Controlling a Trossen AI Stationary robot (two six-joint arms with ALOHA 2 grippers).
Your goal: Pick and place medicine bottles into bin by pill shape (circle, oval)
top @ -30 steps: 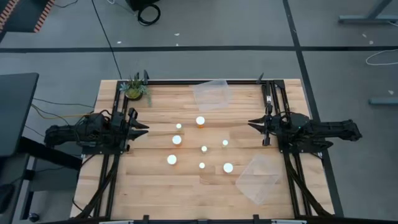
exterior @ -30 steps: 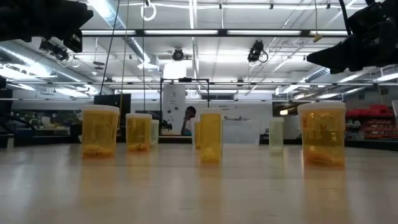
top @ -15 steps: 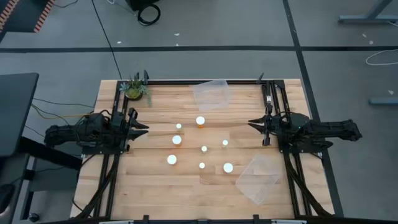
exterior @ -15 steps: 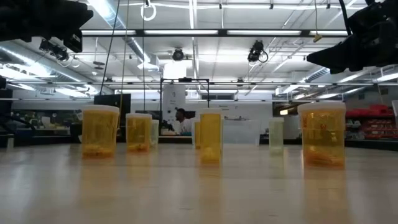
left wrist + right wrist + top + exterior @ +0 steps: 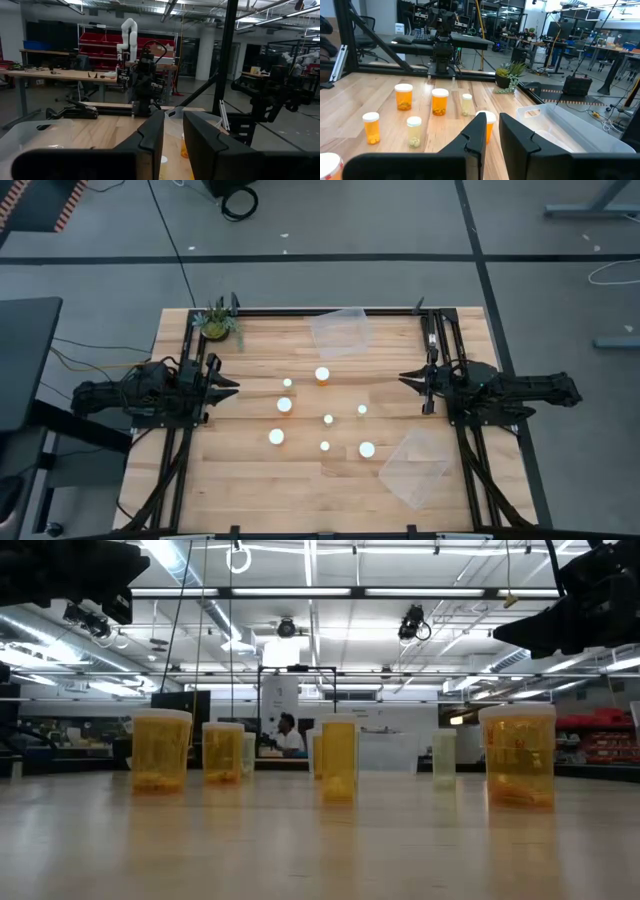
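The medicine bottles point(image 5: 327, 419) stand upright and apart in the middle of the bench point(image 5: 250, 480), spaced so each can be taken singly. One clear bin point(image 5: 414, 466) lies nearer than that cluster and to its right, the other bin point(image 5: 341, 331) beyond it. Either side of the cluster, the left tool point(image 5: 232, 385) and right tool point(image 5: 405, 381) wait, fingers slightly spread, holding nothing.
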